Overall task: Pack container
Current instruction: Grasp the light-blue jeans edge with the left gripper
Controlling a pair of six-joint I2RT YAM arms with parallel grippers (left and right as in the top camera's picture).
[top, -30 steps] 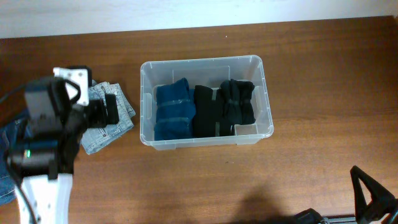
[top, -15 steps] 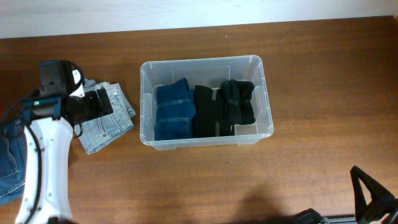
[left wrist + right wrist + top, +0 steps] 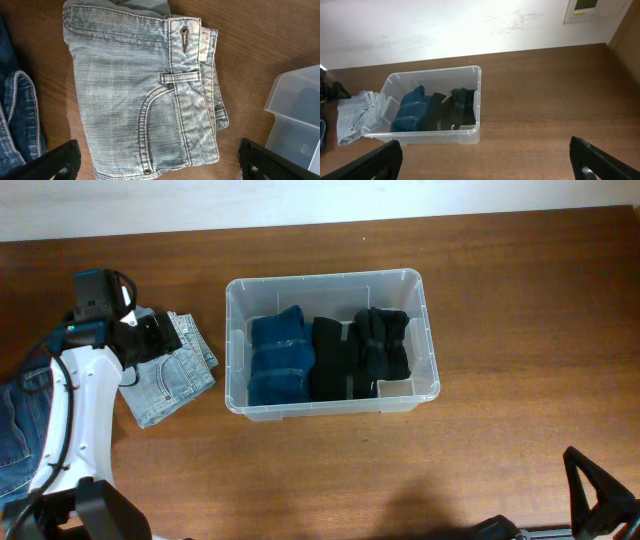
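Since the earlier overhead frames the left arm has come down and shifted a little, and its left gripper point(image 3: 150, 340) now sits over the near edge of the light denim point(image 3: 178, 375). Nothing else has shifted. The container point(image 3: 325, 279) stands at mid-table, long side across, just right of that denim. It holds a folded blue garment point(image 3: 275, 358) and black garments point(image 3: 360, 350) side by side. Judgement: the thin clear plastic is light, smooth and likely flexible in the walls, so the stiff rimmed lip at a short end is the best hold. The denim is soft and floppy, so pinch it at the waistband fold. Left fingers stand wide, straddling the denim in the wrist view and holding nothing. The right gripper point(image 3: 487, 165) is equally wide and empty, well away from the tub. The tub's floor is mostly covered, so remaining room is unclear. The darker denim point(image 3: 15, 430) is cut off at the left edge.
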